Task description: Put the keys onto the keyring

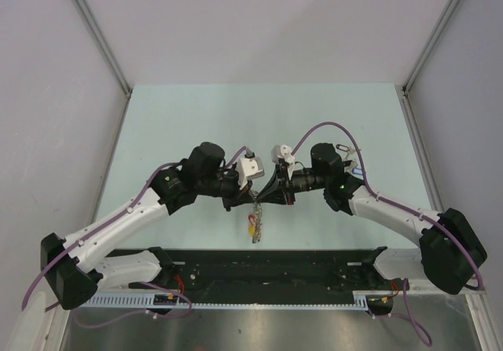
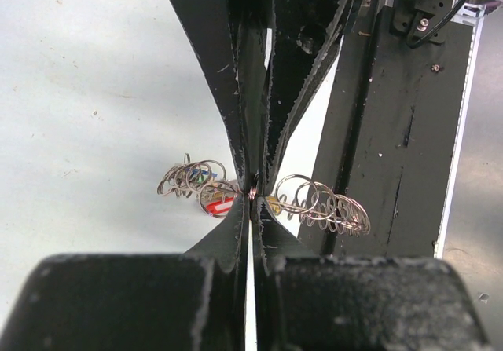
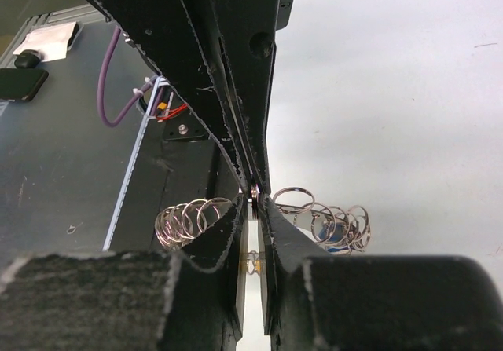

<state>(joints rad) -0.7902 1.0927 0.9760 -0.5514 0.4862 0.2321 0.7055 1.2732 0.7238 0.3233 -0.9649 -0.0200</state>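
Left gripper (image 2: 253,200) clenched on keyring (image 2: 313,200) wire, suspending it above table. Right gripper (image 3: 255,195) pinched on same wire, opposing, likely steadying ring for threading keys.

A robot lab cell: pale table (image 1: 196,119) walled by plain white panels (image 1: 259,21)
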